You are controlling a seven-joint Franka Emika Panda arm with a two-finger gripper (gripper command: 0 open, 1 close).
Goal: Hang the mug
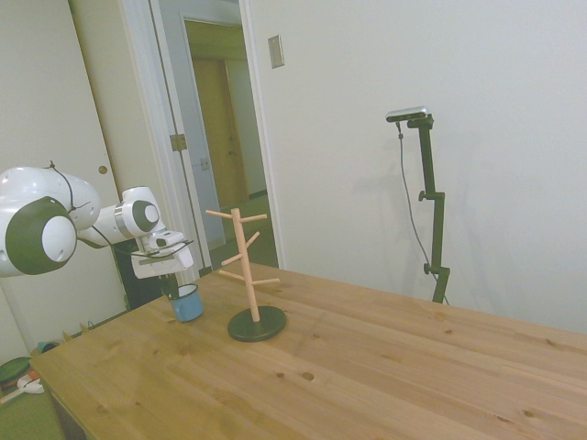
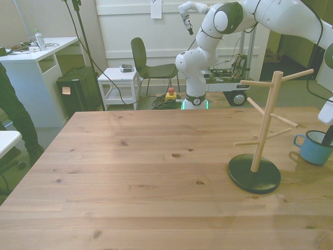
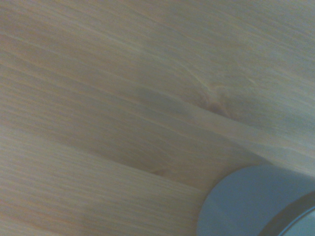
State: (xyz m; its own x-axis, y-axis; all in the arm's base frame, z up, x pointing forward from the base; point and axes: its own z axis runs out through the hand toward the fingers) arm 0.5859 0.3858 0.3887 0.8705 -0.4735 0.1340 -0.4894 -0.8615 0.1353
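The gripper (image 1: pixel 172 286) stands directly over the mug (image 1: pixel 188 303), one finger (image 2: pixel 328 136) seemingly inside it. I cannot tell whether the fingers are clamped. The peg stand (image 1: pixel 248 275) is just beside.

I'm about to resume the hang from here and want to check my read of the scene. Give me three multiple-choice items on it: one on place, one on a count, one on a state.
1. Where does the mug stand relative to the peg stand in the front view?
A. on the stand's right
B. on the stand's left
C. hung on a peg

2. How many pegs stick out of the stand's post?
A. two
B. six
C. ten

3. What is the mug's state?
A. lying on its side
B. upright on the table
C. lifted in the air

Answers: 1 A, the mug sits near the front view's right edge, past the stand. 2 B, six pegs show in the side view. 3 B, its rim faces up and its base is on the wood, with the gripper at it.
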